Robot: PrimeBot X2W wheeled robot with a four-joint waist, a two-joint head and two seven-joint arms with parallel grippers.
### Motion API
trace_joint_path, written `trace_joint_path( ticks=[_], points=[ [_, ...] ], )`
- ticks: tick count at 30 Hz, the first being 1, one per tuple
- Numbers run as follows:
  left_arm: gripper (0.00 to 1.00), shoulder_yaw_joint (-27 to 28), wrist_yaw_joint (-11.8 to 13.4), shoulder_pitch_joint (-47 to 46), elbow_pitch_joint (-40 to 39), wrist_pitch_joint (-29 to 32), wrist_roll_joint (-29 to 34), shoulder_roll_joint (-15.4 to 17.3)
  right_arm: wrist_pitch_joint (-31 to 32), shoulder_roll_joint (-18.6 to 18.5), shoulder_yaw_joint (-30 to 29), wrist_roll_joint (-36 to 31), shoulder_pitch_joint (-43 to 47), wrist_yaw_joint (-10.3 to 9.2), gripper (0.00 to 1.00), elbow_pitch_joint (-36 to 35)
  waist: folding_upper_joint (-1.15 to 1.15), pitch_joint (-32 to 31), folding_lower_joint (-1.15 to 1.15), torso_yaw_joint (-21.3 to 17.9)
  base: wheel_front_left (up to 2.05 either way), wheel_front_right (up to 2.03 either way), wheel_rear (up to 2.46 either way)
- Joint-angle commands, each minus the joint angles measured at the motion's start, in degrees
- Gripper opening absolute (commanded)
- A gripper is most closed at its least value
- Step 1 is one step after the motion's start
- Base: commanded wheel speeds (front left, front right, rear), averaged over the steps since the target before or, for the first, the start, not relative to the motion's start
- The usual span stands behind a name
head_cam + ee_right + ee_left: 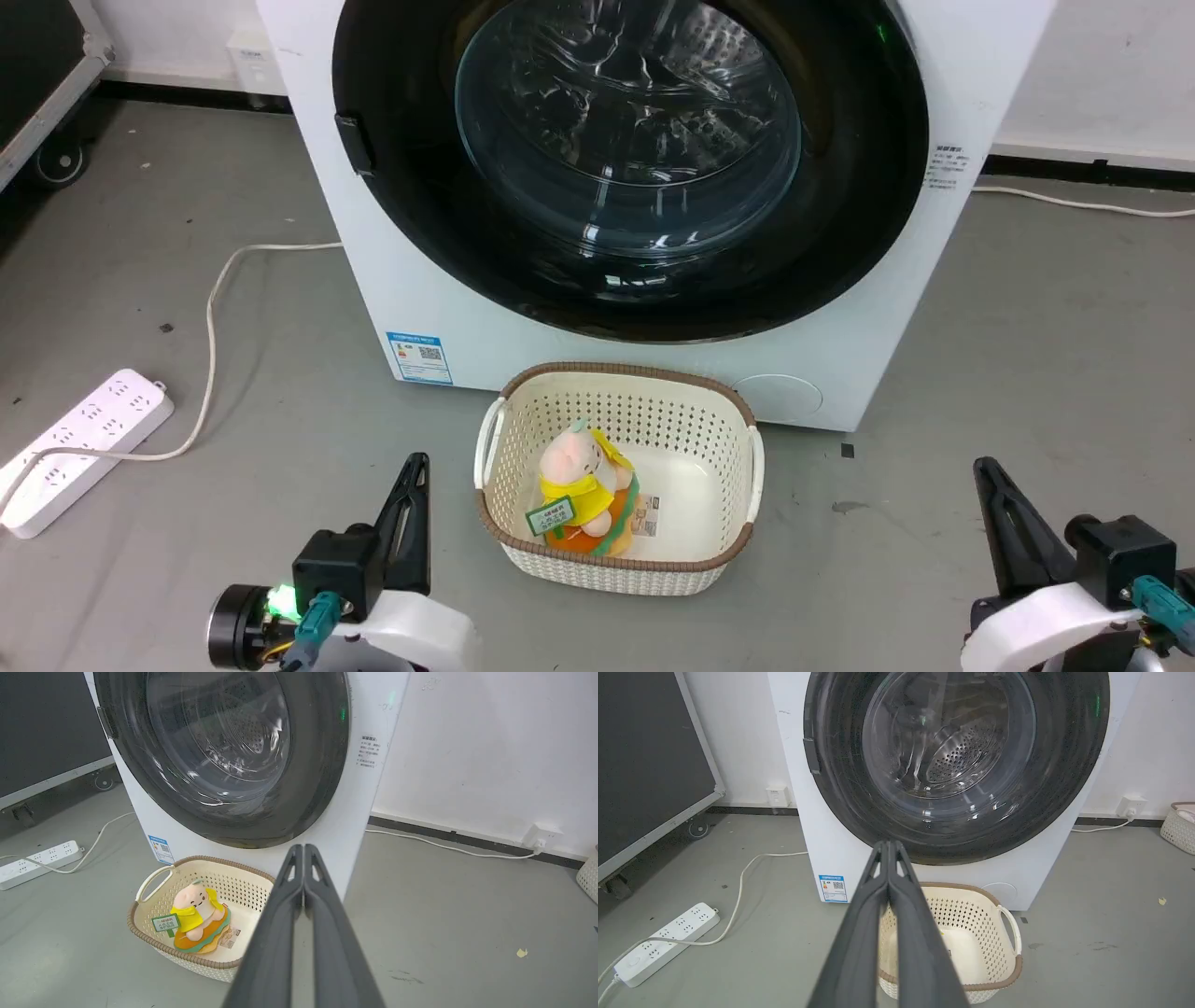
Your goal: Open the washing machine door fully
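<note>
Two claws, head view: the left claw [419, 462] low at the left and the right claw [983, 467] low at the right, both clenched on nothing and well apart from the machine.
Machines, head view: one washing machine [448, 308], a white box on the grey floor [1027, 373].
Door, head view: one washing machine door [840, 205], a glossy black ring round a clear glass bowl, lying shut and flush on the machine's front. One small dark tab [355, 145] sits on its left edge.
Other things, head view: one cream basket [607, 574] just before the machine, below the door's lower edge, holding one plush toy [583, 485]. One white power strip [84, 448] lies at the left, and one blue sticker [420, 357] is on the machine.
Room, head view: bare floor on both sides of the basket.
Left wrist view: the left claw's two fingers meet along their length, empty. The perforated drum [966, 751] shows through the glass. A second basket [1178, 828] stands at the right edge.
Right wrist view: the right claw's fingers are pressed together, empty. Open floor runs from the machine's right side to the wall, where there is one socket [542, 835].
</note>
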Motion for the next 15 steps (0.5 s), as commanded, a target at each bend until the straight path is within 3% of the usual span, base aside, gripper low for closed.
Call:
trace_joint_path(
  ticks=[1,15],
  points=[
    [0.0,0.2,-0.3,0.2,-0.3,0.2,0.4,0.0,0.2,0.1,0.3,0.1,0.1,-0.01,0.0,-0.4,0.0,0.0,0.0,0.0,0.0,0.0,0.0],
    [0.0,1.2,-0.7,0.4,-0.7,1.2,0.9,0.1,0.9,0.1,1.2,0.2,0.1,-0.01,0.0,-0.8,0.0,-0.4,0.0,-0.4,0.0,0.0,0.0]
  ],
)
